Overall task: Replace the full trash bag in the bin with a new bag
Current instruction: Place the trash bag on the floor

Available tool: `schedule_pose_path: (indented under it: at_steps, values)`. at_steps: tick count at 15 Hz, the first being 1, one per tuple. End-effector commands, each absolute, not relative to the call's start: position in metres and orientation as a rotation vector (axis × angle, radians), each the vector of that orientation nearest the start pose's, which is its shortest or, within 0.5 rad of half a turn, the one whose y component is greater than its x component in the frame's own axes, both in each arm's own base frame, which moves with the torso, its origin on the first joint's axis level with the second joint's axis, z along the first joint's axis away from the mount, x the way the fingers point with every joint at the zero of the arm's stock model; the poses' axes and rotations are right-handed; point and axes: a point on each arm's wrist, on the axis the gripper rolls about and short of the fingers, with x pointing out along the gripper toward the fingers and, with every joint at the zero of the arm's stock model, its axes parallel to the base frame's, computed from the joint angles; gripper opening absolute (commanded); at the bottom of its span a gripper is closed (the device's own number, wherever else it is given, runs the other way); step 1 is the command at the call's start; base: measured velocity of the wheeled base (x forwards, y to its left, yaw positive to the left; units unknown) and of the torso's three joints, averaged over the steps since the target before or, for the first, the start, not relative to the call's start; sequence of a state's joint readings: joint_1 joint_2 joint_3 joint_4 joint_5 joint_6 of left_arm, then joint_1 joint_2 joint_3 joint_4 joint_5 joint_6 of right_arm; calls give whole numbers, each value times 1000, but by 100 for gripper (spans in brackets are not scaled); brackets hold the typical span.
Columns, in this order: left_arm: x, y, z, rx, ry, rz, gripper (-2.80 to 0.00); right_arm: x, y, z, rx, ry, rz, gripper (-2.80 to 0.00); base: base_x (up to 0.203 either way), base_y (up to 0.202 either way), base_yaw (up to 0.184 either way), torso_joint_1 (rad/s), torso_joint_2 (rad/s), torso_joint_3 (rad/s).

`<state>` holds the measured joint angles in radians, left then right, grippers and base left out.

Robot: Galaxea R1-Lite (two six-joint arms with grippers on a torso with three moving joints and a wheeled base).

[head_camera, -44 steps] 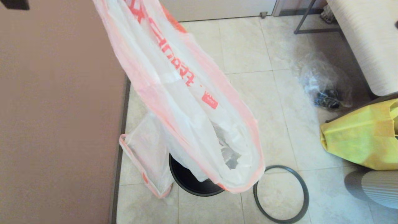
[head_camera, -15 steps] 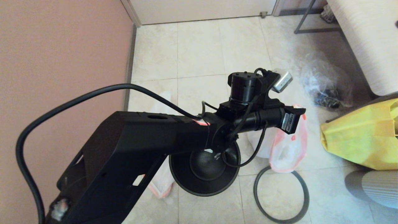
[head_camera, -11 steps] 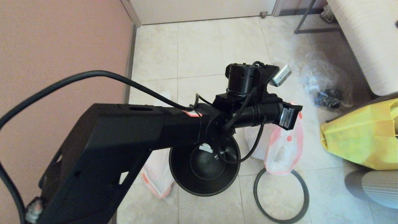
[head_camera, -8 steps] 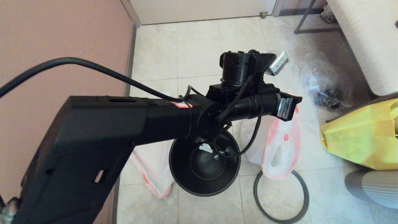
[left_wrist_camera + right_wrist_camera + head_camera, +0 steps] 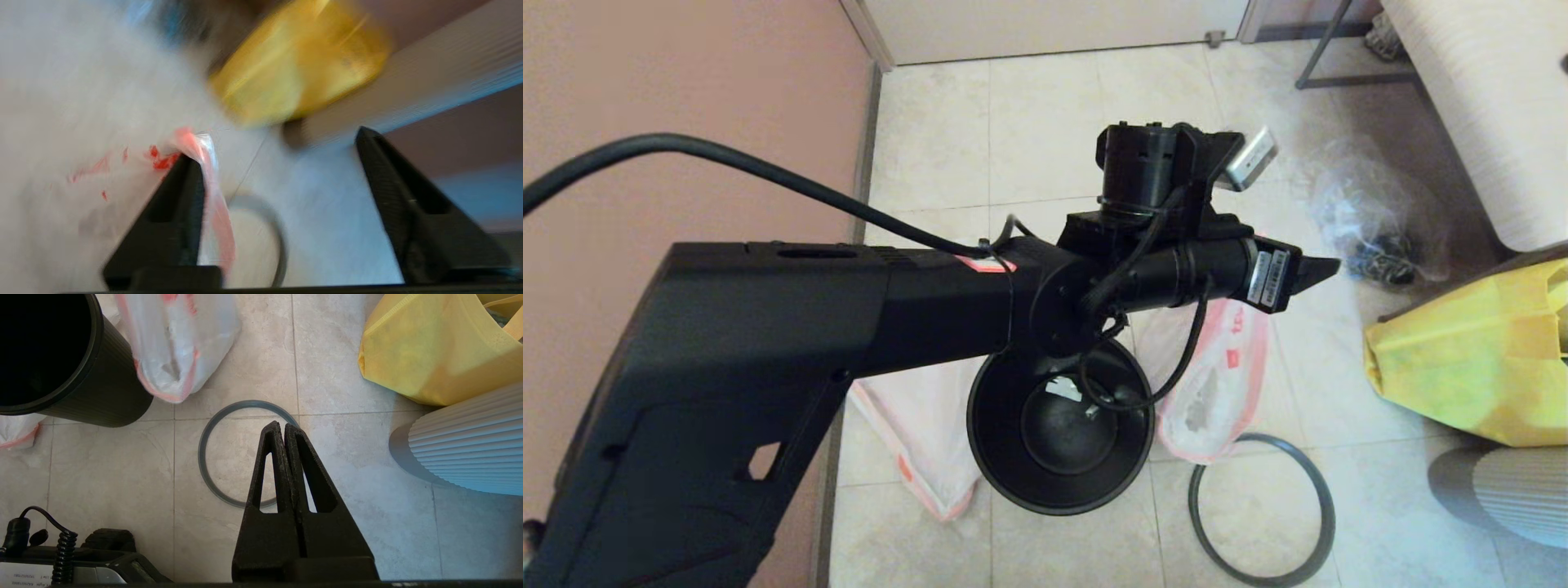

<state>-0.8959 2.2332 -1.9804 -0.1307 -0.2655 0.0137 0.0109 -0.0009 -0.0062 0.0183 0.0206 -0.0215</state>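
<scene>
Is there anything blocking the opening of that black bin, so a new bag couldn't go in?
Partly. In the head view the left arm reaches across above the bin, and its dangling cable loops over the mouth. The bin holds no bag. The left gripper is open, with the white and red bag beside the bin. The hoop lies on the floor.

My left arm (image 5: 792,343) stretches across the head view from lower left toward the right, wrist level, a black cable (image 5: 727,167) arching over it to the wrist joint. My left gripper (image 5: 282,163) has its fingers spread wide apart. My right gripper (image 5: 284,430) points down toward the floor, its two fingers (image 5: 269,465) pressed together with nothing between them.
</scene>
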Motion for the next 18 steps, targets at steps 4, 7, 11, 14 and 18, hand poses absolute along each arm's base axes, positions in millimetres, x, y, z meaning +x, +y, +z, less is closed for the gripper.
schedule_pose_path:
  at_steps: [4, 7, 11, 14, 18]
  values:
    - [293, -369, 230, 155, 253, -1079, 0, -23, 0, 75, -22, 10, 34, -280, 0, 0, 0, 0, 0, 0]
    - [263, -401, 212, 184, 286, -1166, 0, -23, 0, 75, -23, 10, 34, -280, 0, 0, 0, 0, 0, 0]
    - [245, -431, 176, 231, 339, -1221, 0, -23, 0, 75, -21, 10, 34, -280, 0, 0, 0, 0, 0, 0]
    - [283, -434, 95, 397, 425, -1092, 0, -23, 0, 75, -22, 10, 34, -280, 0, 0, 0, 0, 0, 0]
    - [300, -431, 75, 403, 392, -1012, 0, -23, 0, 75, -22, 10, 32, -280, 0, 0, 0, 0, 0, 0]
